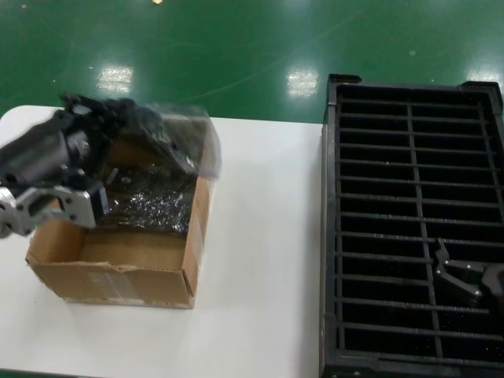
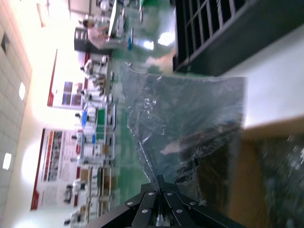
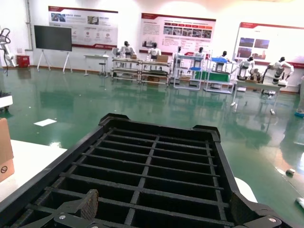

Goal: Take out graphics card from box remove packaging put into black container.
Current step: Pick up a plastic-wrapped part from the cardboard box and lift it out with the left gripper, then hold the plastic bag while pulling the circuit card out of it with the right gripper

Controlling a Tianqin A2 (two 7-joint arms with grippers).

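Note:
My left gripper hangs over the far side of the brown cardboard box, shut on one edge of the translucent grey packaging. In the left wrist view the closed fingertips pinch the crinkly bag, which spreads away from them above the box. I cannot make out the graphics card as a separate thing; something dark shows through the bag. The black container stands to the right. My right gripper hovers open above its slots, holding nothing.
Dark glossy bagged boards lie inside the box. White tabletop runs between box and container. Green floor lies beyond the table's far edge.

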